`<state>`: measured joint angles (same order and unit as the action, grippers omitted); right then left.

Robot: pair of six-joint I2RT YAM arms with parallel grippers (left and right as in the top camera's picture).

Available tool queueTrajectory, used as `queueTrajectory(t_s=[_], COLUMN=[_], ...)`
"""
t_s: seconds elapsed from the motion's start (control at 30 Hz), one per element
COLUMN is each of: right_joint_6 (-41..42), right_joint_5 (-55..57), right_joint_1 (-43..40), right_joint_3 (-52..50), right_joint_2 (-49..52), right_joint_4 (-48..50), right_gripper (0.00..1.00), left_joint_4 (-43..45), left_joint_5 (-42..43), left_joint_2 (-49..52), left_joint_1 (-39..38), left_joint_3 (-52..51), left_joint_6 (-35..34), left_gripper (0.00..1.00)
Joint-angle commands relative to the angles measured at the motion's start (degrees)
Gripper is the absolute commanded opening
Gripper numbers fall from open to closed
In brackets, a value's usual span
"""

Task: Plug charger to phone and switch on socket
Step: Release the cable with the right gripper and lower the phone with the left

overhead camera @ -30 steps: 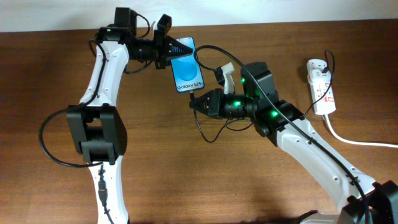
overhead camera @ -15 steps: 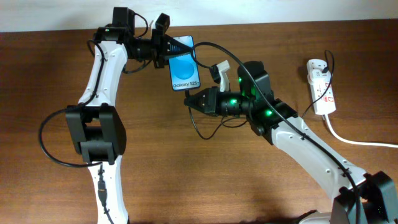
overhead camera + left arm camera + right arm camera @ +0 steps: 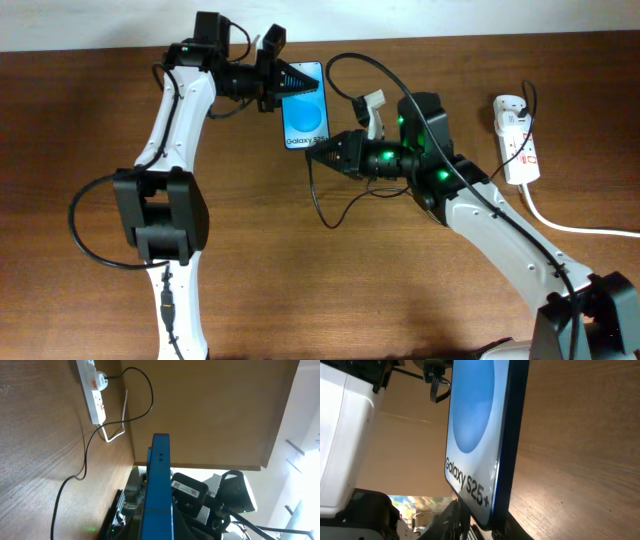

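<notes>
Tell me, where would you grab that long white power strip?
I'd pinch the power strip across its narrow middle, coming down from above. It lies flat, long and thin, so its two long sides are easy to squeeze. Avoid the far end, where a plug sits, and the near end, where the cord leaves.

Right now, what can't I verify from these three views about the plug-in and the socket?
The charger tip and the phone port: overhead, the right gripper covers them; right wrist, the phone's lower end sinks into dark clutter at the frame's bottom edge.
The socket switch position: overhead and left wrist, too small.
The left gripper jaws' contact on the phone: left wrist, the phone's own edge hides them.
</notes>
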<state>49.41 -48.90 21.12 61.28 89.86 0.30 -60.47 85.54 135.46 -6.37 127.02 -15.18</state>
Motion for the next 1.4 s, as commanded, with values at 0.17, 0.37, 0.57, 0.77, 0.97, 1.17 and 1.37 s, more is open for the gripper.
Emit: queueTrajectory(t_s=[0.17, 0.37, 0.57, 0.77, 0.97, 1.17, 1.37], right_joint_6=[-1.11, -5.77, -11.76, -14.80, -15.15, -15.13, -15.13], right_joint_5=[0.68, 0.33, 9.81, 13.86, 14.95, 15.13, 15.10], right_joint_1=[-1.86, -8.24, -9.53, -9.53, -9.53, -9.53, -9.53], right_joint_3=[0.66, 0.66, 0.66, 0.66, 0.66, 0.66, 0.66], right_joint_2=[-0.31, -1.11, -1.11, -1.11, -1.11, -1.11, -1.11], right_joint_4=[0.85, -3.30, -11.13, -16.04, -18.45, -18.58, -18.78], right_gripper=[0.45, 0.51, 0.53, 0.53, 0.54, 0.54, 0.53], left_joint_4=[-0.04, -4.83, -4.72, -1.16, 3.61, 3.89, 3.87], left_joint_5=[-9.35, -22.51, -36.13, -35.21, -36.24, -37.20, -37.35], left_joint_2=[-0.57, -0.39, -0.28, 4.76, 8.98, 9.97, 11.65], left_joint_1=[0.52, -1.11, -4.39, -4.83, -4.83, -4.83, -4.83], left_joint_3=[0.52, 0.04, -5.35, -7.56, -7.63, -7.96, -7.96], left_joint_6=[-0.59, 3.67, 4.61, 4.28, 3.91, 3.91, 3.91], left_gripper=[0.00, 0.00, 0.00, 0.00, 0.00, 0.00, 0.20])
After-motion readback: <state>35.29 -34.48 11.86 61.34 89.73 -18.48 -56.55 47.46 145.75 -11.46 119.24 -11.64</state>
